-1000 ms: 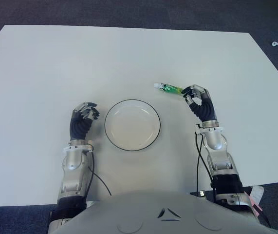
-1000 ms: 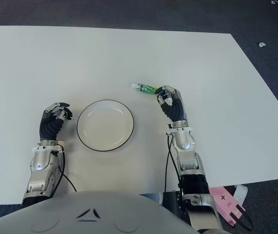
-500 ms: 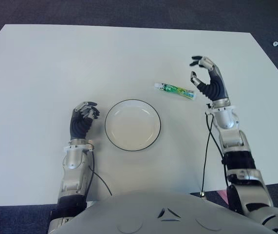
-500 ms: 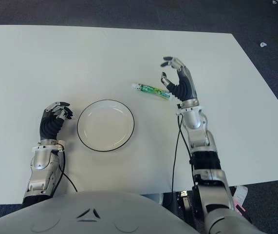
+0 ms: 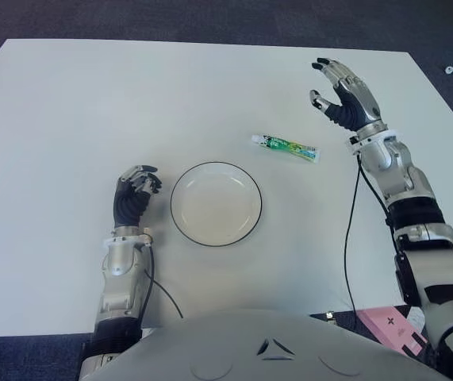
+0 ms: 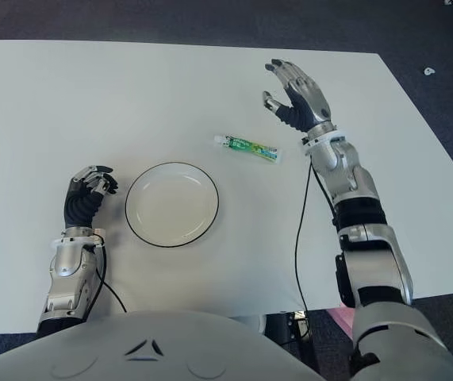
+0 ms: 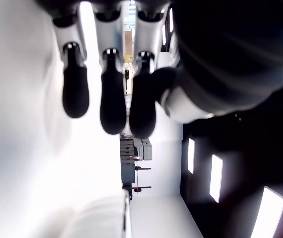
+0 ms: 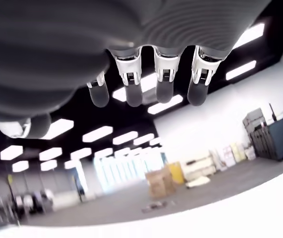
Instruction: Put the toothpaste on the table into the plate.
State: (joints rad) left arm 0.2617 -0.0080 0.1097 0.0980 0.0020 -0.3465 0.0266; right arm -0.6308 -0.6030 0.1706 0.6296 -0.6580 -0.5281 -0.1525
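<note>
Head stereo pair looks steeply down, sharing whole white rectangular table [image 5: 67,103]; wrist cameras sit close under fingers, apparently facing outward.

White table [image 5: 91,103] on dark carpet [image 5: 210,16] (ceiling light strips, seemingly) [image 8: 99,133]

Your right hand [image 5: 343,94] is raised at the end of a stretched-out arm, its fingers [image 8: 164,79] spread and extended, thumb apart from them, holding nothing. Your left hand [image 5: 133,194] sits with its forearm drawn in, fingers [image 7: 113,101] curled inward, grasping nothing.
</note>
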